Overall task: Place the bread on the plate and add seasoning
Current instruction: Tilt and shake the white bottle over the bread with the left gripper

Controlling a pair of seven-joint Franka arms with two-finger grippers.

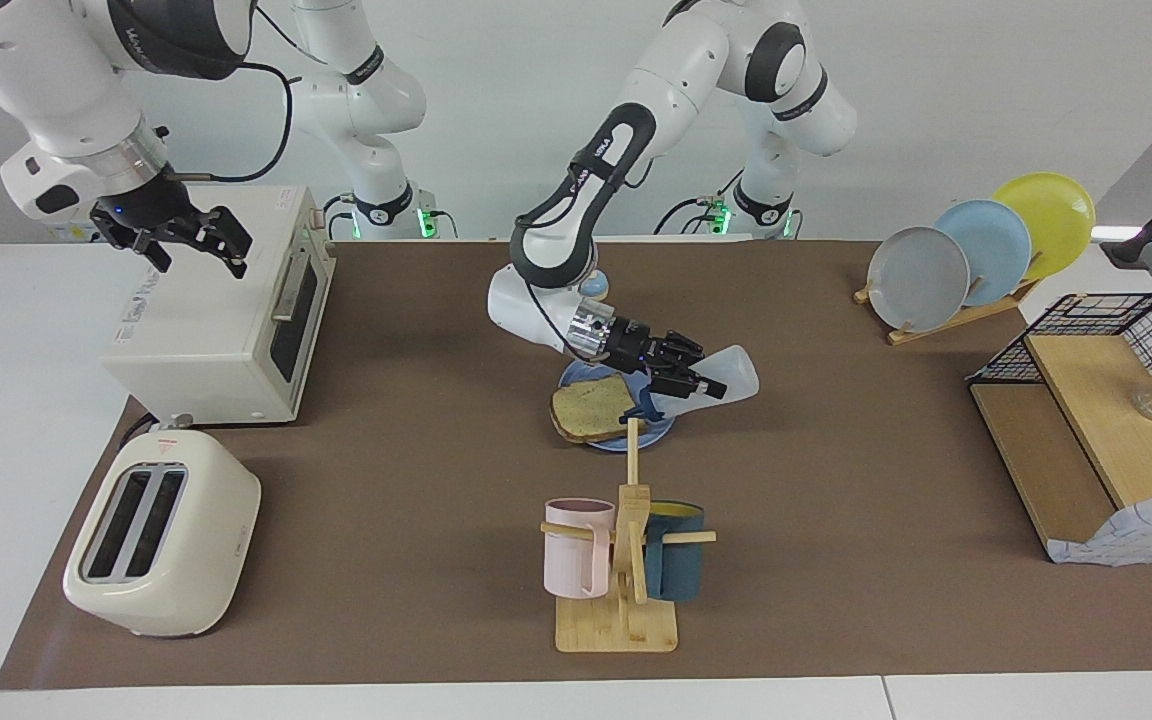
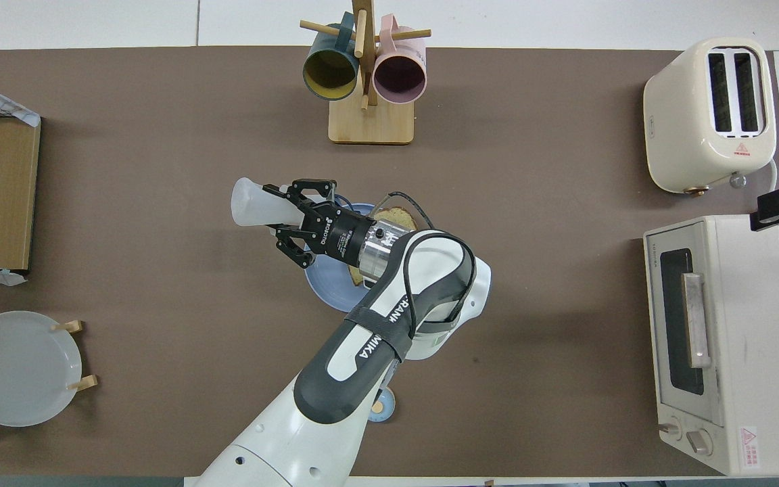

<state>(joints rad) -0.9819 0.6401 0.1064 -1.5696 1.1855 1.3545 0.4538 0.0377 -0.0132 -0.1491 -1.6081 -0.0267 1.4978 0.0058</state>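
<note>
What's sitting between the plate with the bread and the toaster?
Nothing: in the overhead view only bare brown mat lies between the plate holding the bread and the toaster.

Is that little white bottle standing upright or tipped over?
Tipped. The left gripper holds the seasoning bottle slanted, its navy cap pointing down over the bread on the plate.

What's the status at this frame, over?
Left end effector shut on seasoning, tipped cap-down over plate. Bread on plate. Right end effector open, waiting over toaster oven. Nothing obstructing.
</note>
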